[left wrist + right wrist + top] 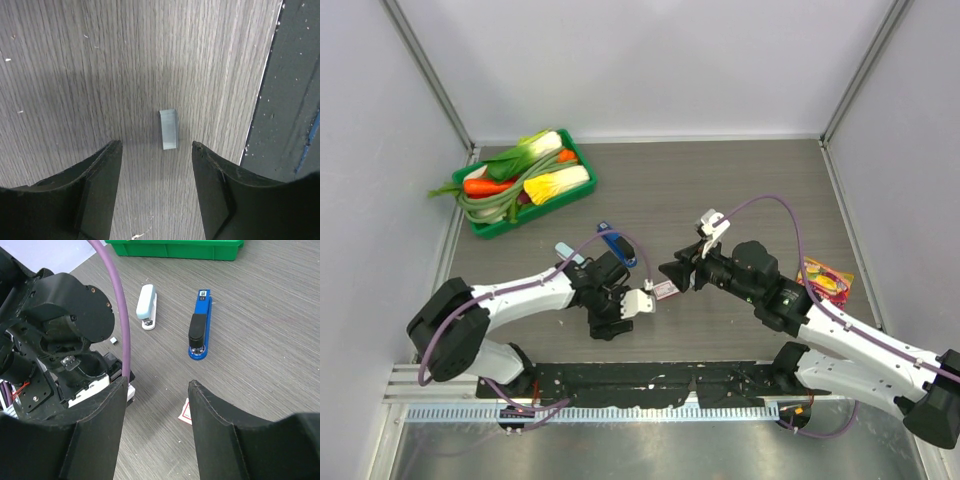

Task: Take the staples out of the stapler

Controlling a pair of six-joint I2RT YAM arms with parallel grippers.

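Note:
The staples [169,129], a short silvery-grey strip, lie flat on the wooden table in the left wrist view, just ahead of the gap between my left fingers. My left gripper [156,147] is open and empty, low over the table near its front edge [605,325]. My right gripper [157,382] is open and empty, held above the table's middle [672,270]. The blue stapler [199,331] lies shut beyond it [617,243]. A pale blue-white stapler [147,306] lies to its left [570,253].
A flat red and white packet [665,290] lies under my right gripper [185,412]. A green tray [582,170] of vegetables stands at the back left. A colourful packet [827,280] lies at the right. The black base plate [295,100] borders the table's front edge.

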